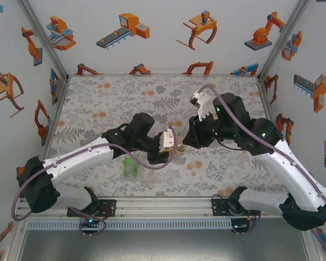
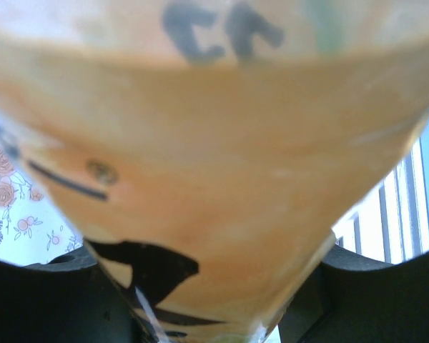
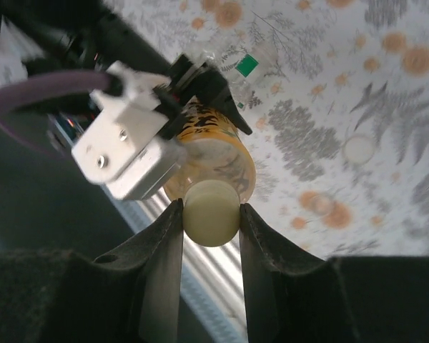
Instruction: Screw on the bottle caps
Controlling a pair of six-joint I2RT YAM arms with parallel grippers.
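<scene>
At mid-table, the left gripper [image 1: 174,145] clamps the amber bottle [image 3: 216,146] by its body, while the right gripper [image 3: 210,209] pinches the yellowish cap [image 3: 211,218] seated on its neck. The green bottle [image 1: 131,165] stands just beside the left arm, on the floral table [image 1: 108,103].

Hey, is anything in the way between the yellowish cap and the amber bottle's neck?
Nothing visible stands between them. The cap, pinched in the right gripper, already appears to sit against the neck end of the amber bottle, which the left gripper holds by its body.
</scene>
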